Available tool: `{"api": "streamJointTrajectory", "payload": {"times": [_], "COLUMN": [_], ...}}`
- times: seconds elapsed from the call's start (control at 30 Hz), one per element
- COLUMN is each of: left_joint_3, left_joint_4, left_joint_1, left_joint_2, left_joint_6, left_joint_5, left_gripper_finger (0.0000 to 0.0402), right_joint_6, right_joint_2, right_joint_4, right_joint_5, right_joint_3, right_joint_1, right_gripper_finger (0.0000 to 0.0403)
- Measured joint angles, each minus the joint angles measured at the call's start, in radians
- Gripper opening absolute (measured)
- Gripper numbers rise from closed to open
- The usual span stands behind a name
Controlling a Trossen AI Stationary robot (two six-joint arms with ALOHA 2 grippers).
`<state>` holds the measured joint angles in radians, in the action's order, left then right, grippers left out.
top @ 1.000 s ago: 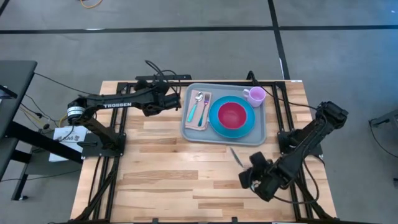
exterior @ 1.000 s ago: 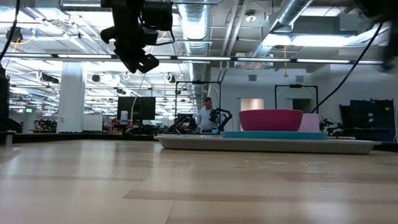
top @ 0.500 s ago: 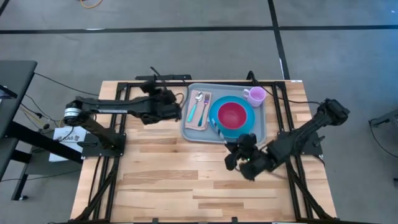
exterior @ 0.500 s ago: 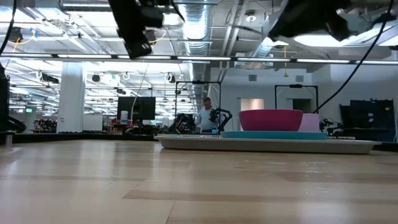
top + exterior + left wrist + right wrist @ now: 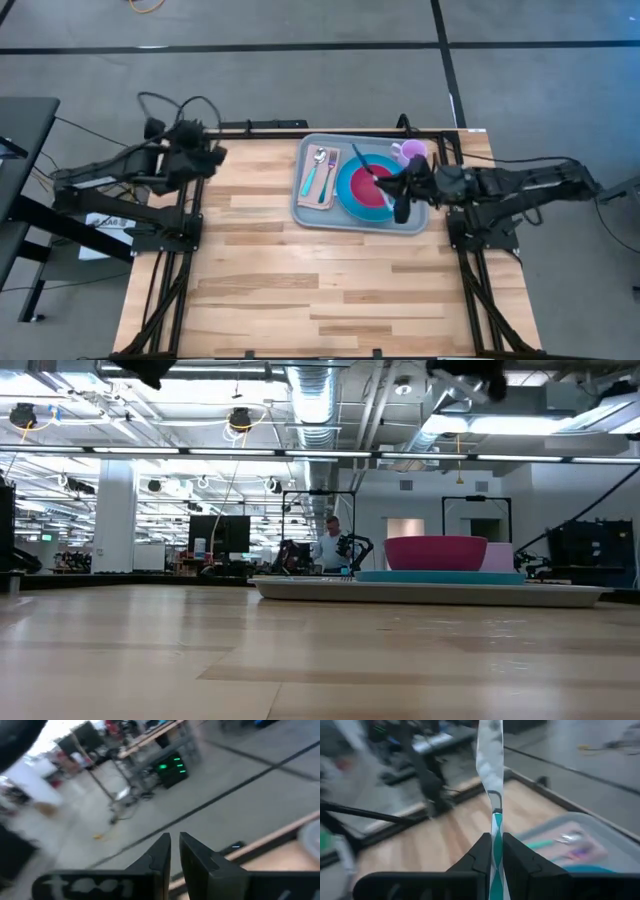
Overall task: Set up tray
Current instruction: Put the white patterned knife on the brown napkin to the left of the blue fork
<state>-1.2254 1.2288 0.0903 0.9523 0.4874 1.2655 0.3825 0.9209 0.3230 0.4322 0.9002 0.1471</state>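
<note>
The grey-blue tray lies at the table's far right. On it stand a blue plate with a pink bowl, a purple cup, and a napkin with a spoon and a fork. My right gripper hangs above the plate, shut on a knife with a teal-and-white handle. The blade points toward the table's far left. My left gripper is high over the table's far left corner, its fingers shut on nothing. My right gripper pinches the knife's teal-and-white handle between its two fingers. The fingers lie along the knife, and the blade sticks out ahead of them. They come nearly level from the table's right side. The knife is lifted clear, above the plate and bowl.
Bare wooden table top fills the near half and the left. Black frame rails run along the far edge and the sides. In the low view a person stands far off in the room behind the tray.
My right gripper has carried the knife from the table's near right up and toward the far edge, and it now hangs over the plate. It has rolled on the way. My left gripper has drawn back from beside the tray toward the table's left edge and risen.
</note>
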Motion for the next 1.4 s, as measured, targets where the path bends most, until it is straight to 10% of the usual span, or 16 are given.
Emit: {"api": "streamJointTrajectory", "payload": {"times": [0.23, 0.47, 0.67, 0.9, 1.4], "left_joint_3": [0.353, 0.689, 0.758, 0.759, 0.681], "left_joint_4": [-0.618, -1.473, -1.785, -1.777, -1.949], "left_joint_1": [-0.067, -0.071, -0.070, -0.070, -0.070], "left_joint_2": [-0.191, -0.205, -0.121, -0.038, 0.207], "left_joint_6": [-0.331, -0.720, -0.859, -0.856, -0.974], "left_joint_5": [-0.362, -0.917, -0.928, -0.977, -1.023], "left_gripper_finger": [0.0030, 0.0030, 0.0030, 0.0030, 0.0030], "right_joint_6": [-0.036, 0.015, 0.104, 0.292, 0.377], "right_joint_2": [-0.011, 0.214, 0.450, 0.647, 0.770], "right_joint_4": [-0.610, -1.212, -1.499, -1.784, -1.755], "right_joint_5": [-0.524, -0.778, -0.860, -0.966, -1.066], "right_joint_3": [-0.300, -0.449, -0.449, -0.381, -0.209], "right_joint_1": [-0.255, -0.311, -0.312, -0.322, -0.326], "right_gripper_finger": [0.0021, 0.0028, 0.0024, 0.0029, 0.0028]}}
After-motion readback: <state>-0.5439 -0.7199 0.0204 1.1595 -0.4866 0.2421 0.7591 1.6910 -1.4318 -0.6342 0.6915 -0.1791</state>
